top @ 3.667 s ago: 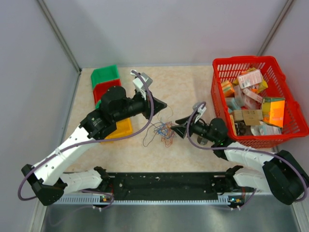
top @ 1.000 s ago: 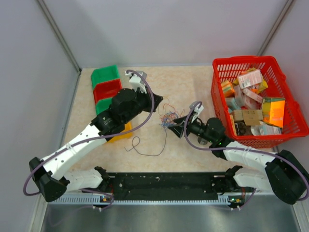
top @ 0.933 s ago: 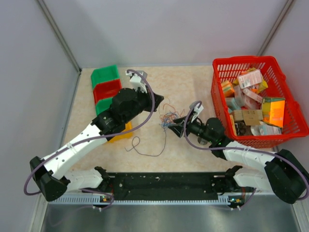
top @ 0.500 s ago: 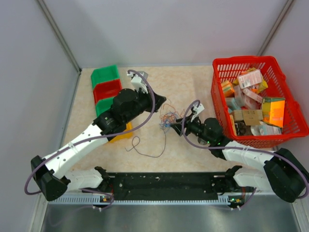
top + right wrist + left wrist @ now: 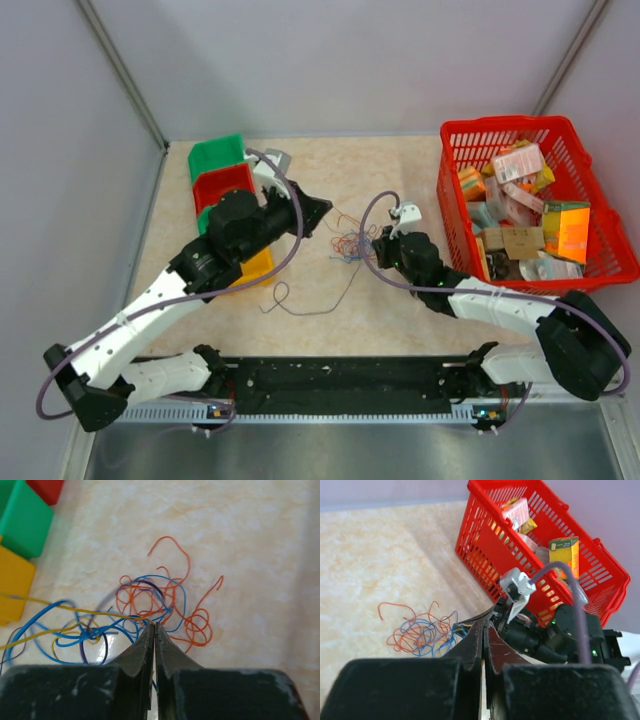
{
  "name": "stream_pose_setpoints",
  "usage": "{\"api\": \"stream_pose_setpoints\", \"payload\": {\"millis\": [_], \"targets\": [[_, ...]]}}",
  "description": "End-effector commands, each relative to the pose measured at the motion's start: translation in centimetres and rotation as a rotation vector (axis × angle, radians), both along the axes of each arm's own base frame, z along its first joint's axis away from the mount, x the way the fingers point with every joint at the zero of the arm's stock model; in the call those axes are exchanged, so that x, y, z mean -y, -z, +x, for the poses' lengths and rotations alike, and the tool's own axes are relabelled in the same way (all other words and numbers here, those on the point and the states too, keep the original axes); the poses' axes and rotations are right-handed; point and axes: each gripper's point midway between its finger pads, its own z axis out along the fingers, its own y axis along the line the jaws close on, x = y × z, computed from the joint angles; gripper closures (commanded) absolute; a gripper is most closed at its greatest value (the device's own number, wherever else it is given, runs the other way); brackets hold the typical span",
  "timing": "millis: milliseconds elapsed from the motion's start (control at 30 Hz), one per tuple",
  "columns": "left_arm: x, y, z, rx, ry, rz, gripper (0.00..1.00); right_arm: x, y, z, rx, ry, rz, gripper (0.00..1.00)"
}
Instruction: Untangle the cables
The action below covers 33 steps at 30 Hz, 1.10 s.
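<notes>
The cables [image 5: 347, 246], tangled on the counter [image 5: 400, 170] between the arms, look light and springy, best pulled by free ends; right fingers [image 5: 142, 645] pinch a yellow one, left fingers [image 5: 472, 642] are closed together.

Plain pale grey panel walls [image 5: 350, 60] enclose a beige marbled tabletop [image 5: 370, 170] on three sides, joined at the back corners by slanting grey metal struts [image 5: 120, 70]. Even, soft light falls throughout, casting faint shadows.

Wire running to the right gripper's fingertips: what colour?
Yellow; the wire shows best in right wrist view.
</notes>
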Motion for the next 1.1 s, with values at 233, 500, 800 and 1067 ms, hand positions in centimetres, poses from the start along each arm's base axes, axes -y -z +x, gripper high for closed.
{"api": "stream_pose_setpoints", "payload": {"millis": [233,500,800,1067], "targets": [[-9.1,-11.1,-1.3,0.282,-0.275,-0.046,1.0,2.0,0.2,1.8,-0.031,0.152,-0.115,0.8],[-5.5,-7.0,0.8,0.149,-0.235,-0.045,1.0,-2.6,-2.9,-2.1,0.097,-0.219,0.033,0.46],[-3.1,-2.5,3.8,0.042,-0.261,0.058,1.0,-1.7,-4.4,-2.6,0.161,-0.193,0.056,0.28],[-1.8,-0.7,4.2,-0.016,-0.237,0.068,1.0,-3.8,-4.5,-3.0,0.121,-0.264,0.137,0.37]]}}
